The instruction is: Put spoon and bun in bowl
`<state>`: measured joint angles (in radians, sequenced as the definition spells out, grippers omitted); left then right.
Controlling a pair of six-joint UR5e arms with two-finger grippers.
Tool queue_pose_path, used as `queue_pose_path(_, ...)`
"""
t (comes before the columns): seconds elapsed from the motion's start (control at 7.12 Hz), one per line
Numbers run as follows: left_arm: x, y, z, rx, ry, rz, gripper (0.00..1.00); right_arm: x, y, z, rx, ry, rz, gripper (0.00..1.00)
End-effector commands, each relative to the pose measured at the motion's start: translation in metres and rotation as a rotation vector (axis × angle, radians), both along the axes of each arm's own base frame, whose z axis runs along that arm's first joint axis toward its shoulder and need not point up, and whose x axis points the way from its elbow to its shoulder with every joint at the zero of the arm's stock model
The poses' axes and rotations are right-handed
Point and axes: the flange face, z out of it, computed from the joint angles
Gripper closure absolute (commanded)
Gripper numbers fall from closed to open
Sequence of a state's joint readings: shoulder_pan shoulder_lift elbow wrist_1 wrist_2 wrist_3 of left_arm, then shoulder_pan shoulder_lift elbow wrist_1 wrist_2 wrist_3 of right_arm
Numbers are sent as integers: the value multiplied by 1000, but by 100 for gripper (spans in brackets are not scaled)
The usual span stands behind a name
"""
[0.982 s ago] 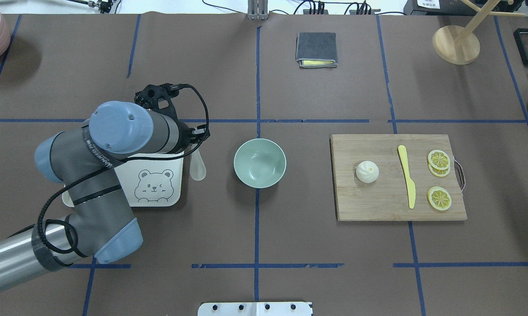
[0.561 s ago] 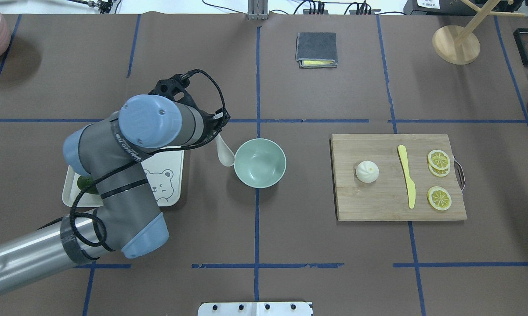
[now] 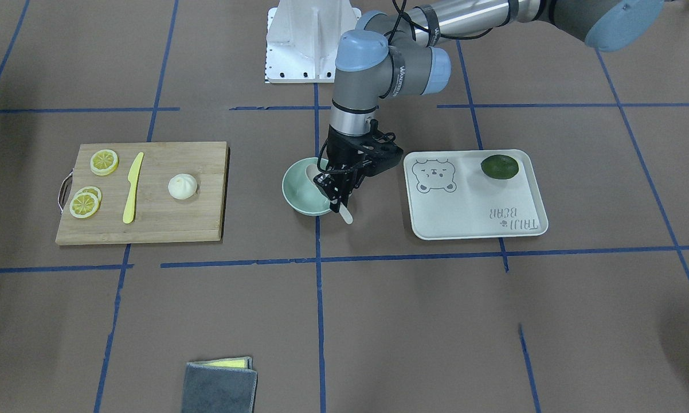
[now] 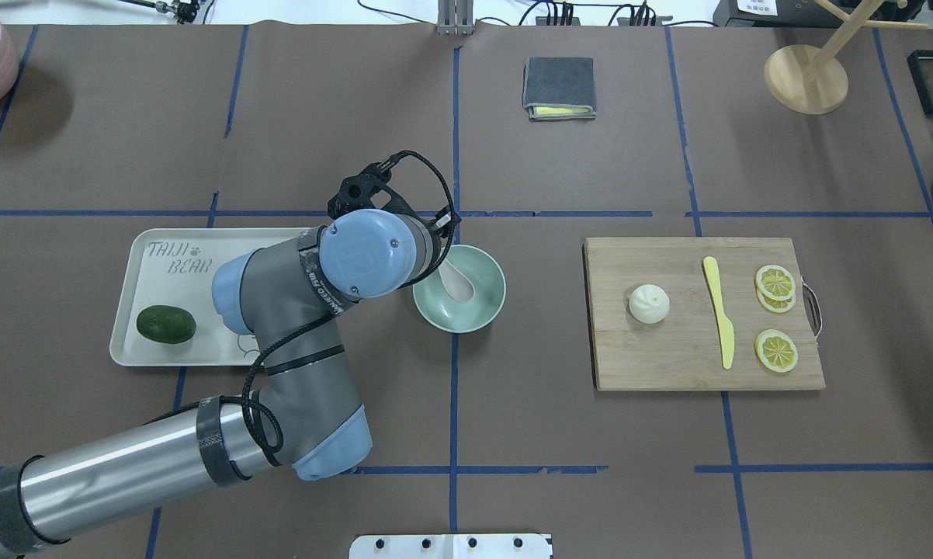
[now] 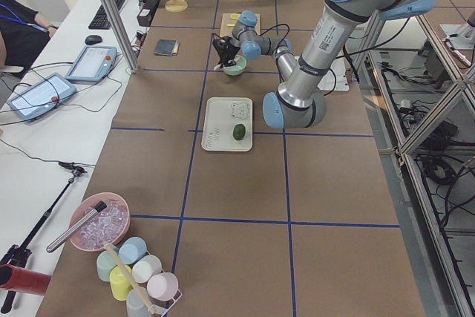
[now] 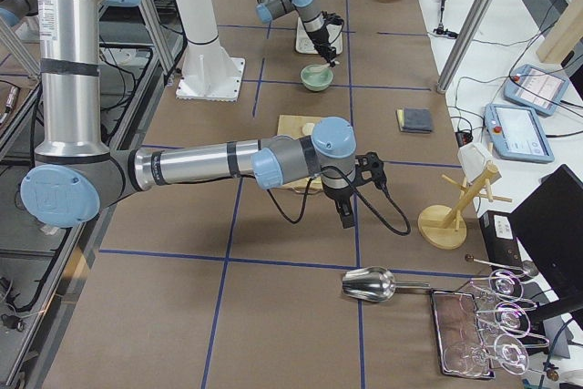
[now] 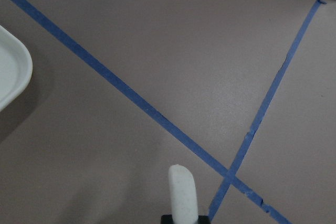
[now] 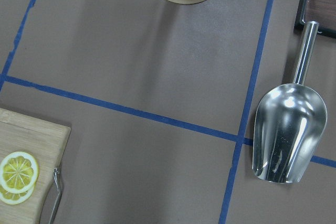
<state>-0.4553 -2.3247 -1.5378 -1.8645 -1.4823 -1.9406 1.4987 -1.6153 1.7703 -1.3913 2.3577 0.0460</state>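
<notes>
Brown table paper [image 4: 552,435] carried the bowl [image 4: 488,309]; the left gripper [image 3: 335,195], clamped on the spoon [image 4: 460,286] handle, held the scoop inside, likely for release; state of the right gripper [image 6: 347,218] was unclear.

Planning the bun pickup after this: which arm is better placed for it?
Right. The bun sits on the cutting board on the robot's right, and the right end effector hangs beside that board. The left end effector is holding the spoon at the bowl.

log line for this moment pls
left gripper: shut on spoon | scoop: inside bowl | bun: on cutting board | right gripper: state unclear
</notes>
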Motion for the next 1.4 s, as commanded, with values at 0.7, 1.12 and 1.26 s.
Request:
queue_pose_path(0.7, -93, 23, 47, 517, -320, 443, 0, -22, -10, -27, 48, -22, -42, 0)
queue_pose_path(1.12, -288, -61, 127, 736, -574, 751, 0, -98, -16, -107, 117, -76, -119, 0)
queue_pose_path(1.26, -369, -89, 186, 723, -585, 839, 0, -115, -4, -136, 91, -126, -106, 0)
